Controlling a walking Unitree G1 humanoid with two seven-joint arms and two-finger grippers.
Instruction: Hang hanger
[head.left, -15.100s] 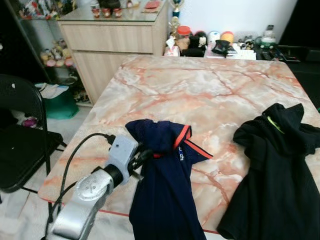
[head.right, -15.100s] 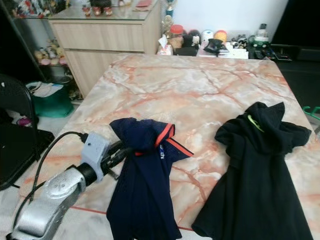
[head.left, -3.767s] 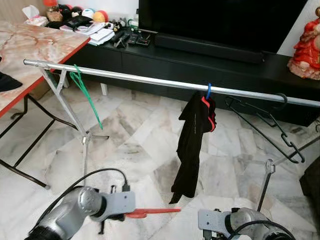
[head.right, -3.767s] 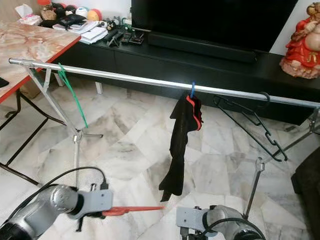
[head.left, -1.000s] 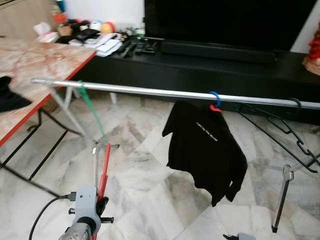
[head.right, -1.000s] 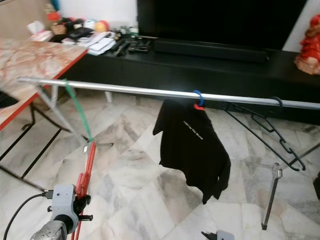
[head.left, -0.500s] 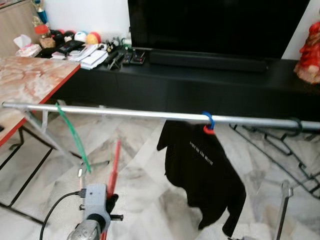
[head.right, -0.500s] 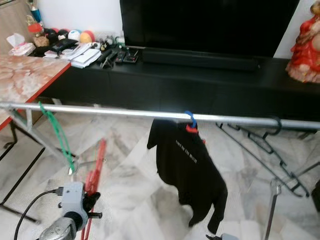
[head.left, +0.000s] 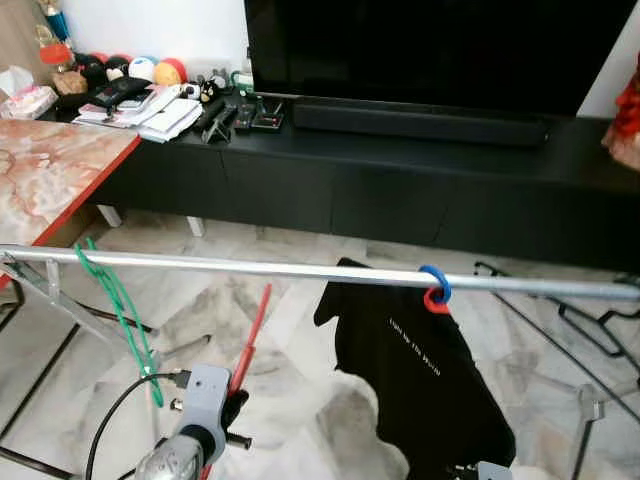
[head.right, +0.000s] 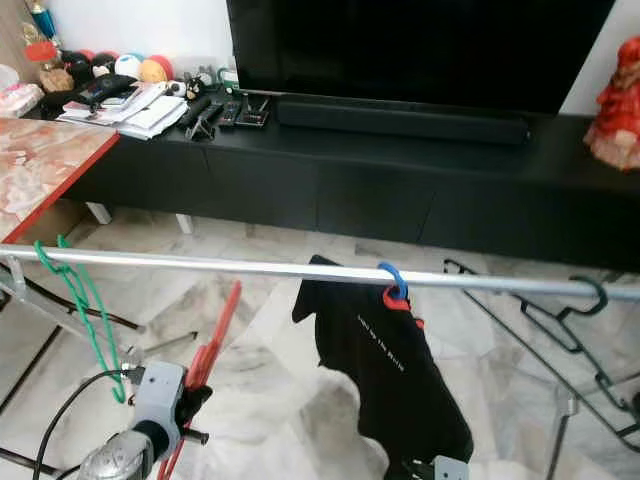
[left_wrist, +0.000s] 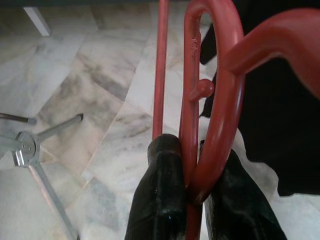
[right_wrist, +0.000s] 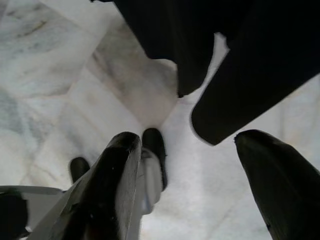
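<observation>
The left tool (head.left: 232, 405) is clamped narrow on a red hanger (head.left: 250, 340), gripping it low near the hook's base, as the left wrist view shows with the black fingers (left_wrist: 162, 200) pinching the red stem. The hanger points up toward the silver rail (head.left: 250, 267) but sits below it, between the green hanger (head.left: 120, 310) near the rail's left end and the black shirt (head.left: 420, 385) hanging on a blue hook (head.left: 436, 283) toward the middle.

The main risk, as I judge it, is the hook missing the rail: the hanger is held at a slant, so it could strike the rail from underneath or slide off instead of catching. The grip is on a thin, smooth stem, so a knock could twist the hanger in the fingers. Drifting sideways could tangle it with the green hanger or snag the shirt's sleeve.

The right tool (right_wrist: 200, 165) hangs low with its fingers spread wide, holding nothing, above the marble floor (right_wrist: 45, 60) and just beside the shirt's hem.
</observation>
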